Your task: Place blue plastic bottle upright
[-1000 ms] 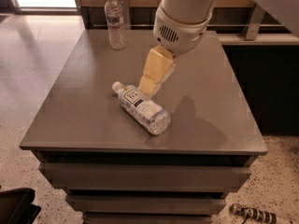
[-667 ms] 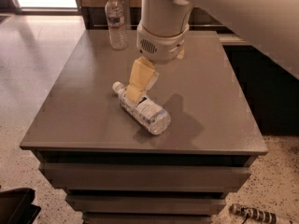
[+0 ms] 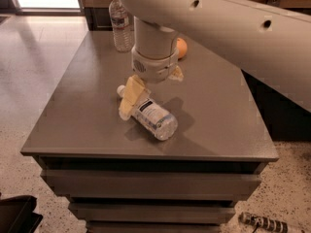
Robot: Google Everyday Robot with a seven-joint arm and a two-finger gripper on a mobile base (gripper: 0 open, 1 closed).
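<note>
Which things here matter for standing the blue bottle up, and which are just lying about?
In the job: stout bluish plastic bottle with white cap, lying on its side; gripper, at its cap end.
Lying about: slim clear plastic bottle, upright at the back; round orange object, also at the back.

Glossy blue plastic bottle (image 3: 152, 117) under matt tan hand (image 3: 147, 95); table (image 3: 221, 123) surf. smooth, matt.
</note>
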